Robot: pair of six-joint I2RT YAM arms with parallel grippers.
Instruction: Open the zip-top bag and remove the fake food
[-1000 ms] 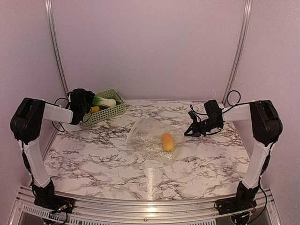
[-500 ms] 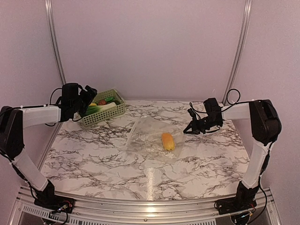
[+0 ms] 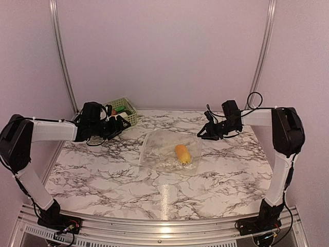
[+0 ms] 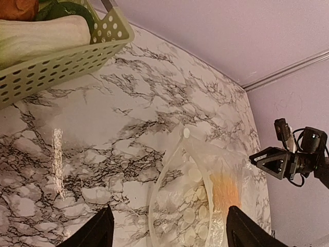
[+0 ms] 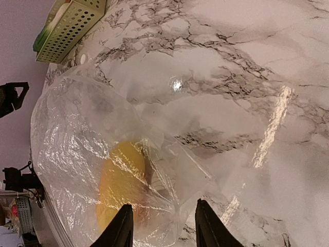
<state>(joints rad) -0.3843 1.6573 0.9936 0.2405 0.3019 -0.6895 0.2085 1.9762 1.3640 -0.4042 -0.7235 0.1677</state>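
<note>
Arms reach in from both sides of the marble-patterned table (image 3: 103,170), each stretched low and nearly level over the top. The left arm runs toward the middle, and its left gripper (image 4: 168,226) hangs just in front of the light green basket (image 4: 61,56), pointing across at the bag. Its fingers are spread wide with nothing between them. The right arm bends inward from its raised elbow, and the right gripper (image 5: 163,218) sits low at the far right corner of the zip-top bag (image 3: 169,152). Its fingers stand a little apart, and it cannot be told whether the film touches either of them.

The bag lies flat near the table's centre, between the two grippers, with its white dots showing in the left wrist view. One yellow-orange piece of fake food (image 3: 182,153) rests inside it, toward the right side.

Crumpled, glaring plastic blurs that piece's outline in both wrist views. The bag's zip edge cannot be made out. In the top view the left gripper covers the basket's front. The toy vegetables (image 4: 41,31) in the basket, pale, green and orange, are cut off by the left wrist frame's edge.
</note>
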